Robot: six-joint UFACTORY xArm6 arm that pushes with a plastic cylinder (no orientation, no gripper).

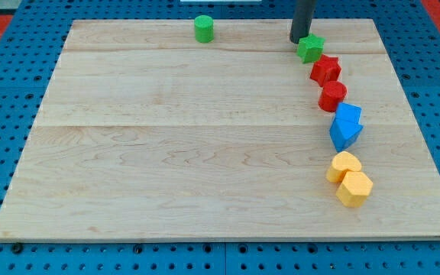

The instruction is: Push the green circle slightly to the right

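Observation:
The green circle (203,29) is a short green cylinder near the view's top edge of the wooden board (166,153), left of centre. My tip (297,40) is far to its right, at the top of the board, touching or just left of the green star (310,48). The rod rises out of the view's top.
Right of centre, a curved line of blocks runs down from the green star: a red star (325,69), a red circle (332,96), two blue blocks (347,126), a yellow heart (344,166) and a yellow hexagon (354,189). Blue pegboard surrounds the board.

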